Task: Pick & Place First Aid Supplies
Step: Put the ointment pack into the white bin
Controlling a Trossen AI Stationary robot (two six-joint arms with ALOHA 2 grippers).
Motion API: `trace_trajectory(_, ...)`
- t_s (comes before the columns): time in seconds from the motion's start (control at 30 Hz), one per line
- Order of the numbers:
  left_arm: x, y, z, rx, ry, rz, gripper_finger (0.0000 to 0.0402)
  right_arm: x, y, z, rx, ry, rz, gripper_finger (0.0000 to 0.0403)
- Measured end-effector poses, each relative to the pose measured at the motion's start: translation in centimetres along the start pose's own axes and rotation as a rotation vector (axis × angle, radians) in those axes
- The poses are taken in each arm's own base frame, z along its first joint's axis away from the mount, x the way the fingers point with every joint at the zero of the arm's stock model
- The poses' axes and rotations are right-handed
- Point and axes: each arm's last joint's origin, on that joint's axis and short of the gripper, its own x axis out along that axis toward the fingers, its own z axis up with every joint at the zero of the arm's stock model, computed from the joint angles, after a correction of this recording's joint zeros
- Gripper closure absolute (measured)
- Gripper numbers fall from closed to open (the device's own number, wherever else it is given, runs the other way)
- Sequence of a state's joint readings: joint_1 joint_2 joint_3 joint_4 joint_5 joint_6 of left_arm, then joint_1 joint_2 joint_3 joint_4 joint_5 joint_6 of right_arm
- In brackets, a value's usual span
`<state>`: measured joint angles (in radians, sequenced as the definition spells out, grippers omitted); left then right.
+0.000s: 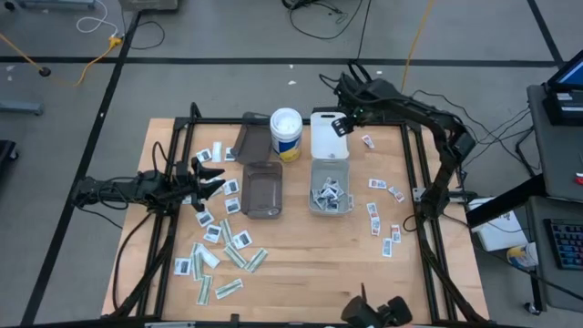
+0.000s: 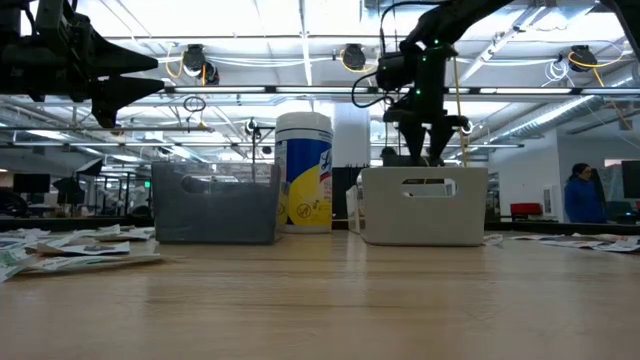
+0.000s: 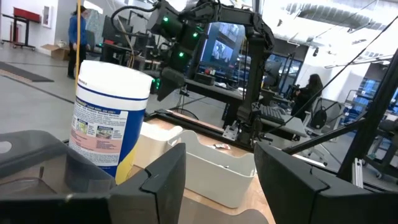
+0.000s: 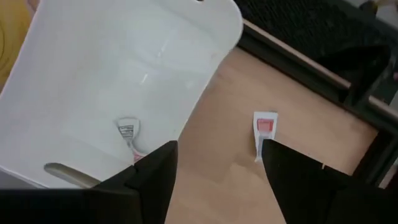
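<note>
We hold our right gripper (image 1: 342,125) open, empty, over the table by the white bin (image 1: 328,137); left gripper (image 1: 215,177) open, empty.

**Worktop layout, seen from above**

Smoky bin (image 1: 262,189) at centre; clear bin (image 1: 331,187) at its 3 o'clock, packets inside. Canister (image 1: 286,133) at 12 between them. Loose packets (image 1: 219,246) spread at 7 o'clock; fewer packets (image 1: 383,219) at 4 o'clock.

Pale wood table (image 1: 301,246) carries white packets with dark print (image 1: 211,233) and pale green strips (image 1: 239,259) near its left edge, a smoky grey bin (image 1: 263,193), a clear whitish bin (image 1: 330,188), and a white, blue-and-yellow-labelled canister (image 1: 286,134).
</note>
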<state>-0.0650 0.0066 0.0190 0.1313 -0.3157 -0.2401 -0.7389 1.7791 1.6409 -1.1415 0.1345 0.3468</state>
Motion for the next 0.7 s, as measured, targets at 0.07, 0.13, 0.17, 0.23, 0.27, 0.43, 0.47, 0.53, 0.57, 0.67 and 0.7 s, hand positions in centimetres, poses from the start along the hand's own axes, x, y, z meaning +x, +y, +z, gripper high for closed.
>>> trace_trajectory(0.07,0.0,0.0,0.0,0.0,0.0,0.0,0.0206,-0.2,-0.4,-0.2,0.014,0.022,-0.01,0.0174)
trace_trajectory(0.13,0.0,0.0,0.0,0.0,0.0,0.0,0.0206,-0.2,-0.8,-0.4,0.018,0.047,-0.021,0.0175)
trace_trajectory(0.17,0.0,0.0,0.0,0.0,0.0,0.0,0.0206,-0.1,-1.1,-0.4,0.023,0.059,-0.027,0.0175)
trace_trajectory(0.23,0.0,0.0,0.0,0.0,0.0,0.0,0.0206,0.2,-1.7,-0.2,0.025,0.063,-0.031,0.0175)
trace_trajectory(0.27,0.0,0.0,0.0,0.0,0.0,0.0,0.0206,0.5,-2.2,-0.2,0.019,0.064,-0.033,0.0175)
trace_trajectory(0.43,0.0,0.0,0.0,0.0,0.0,0.0,0.0206,2.3,-3.8,-0.1,-0.003,0.063,-0.043,0.0175)
trace_trajectory(0.47,0.0,0.0,0.0,0.0,0.0,0.0,0.0206,2.7,-4.1,-0.1,-0.009,0.057,-0.043,0.0175)
trace_trajectory(0.53,0.0,0.0,0.0,0.0,0.0,0.0,0.0206,3.5,-4.5,-0.1,-0.022,0.052,-0.04,0.0175)
trace_trajectory(0.57,0.0,0.0,0.0,0.0,0.0,0.0,0.0206,4.0,-4.7,-0.2,-0.023,0.054,-0.039,0.0175)
trace_trajectory(0.67,0.0,0.0,0.0,0.0,0.0,0.0,0.0206,5.5,-5.3,-0.7,-0.022,0.062,-0.041,0.0175)
trace_trajectory(0.7,0.0,0.0,0.0,0.0,0.0,0.0,0.0206,5.9,-5.4,-0.9,-0.024,0.068,-0.043,0.0175)
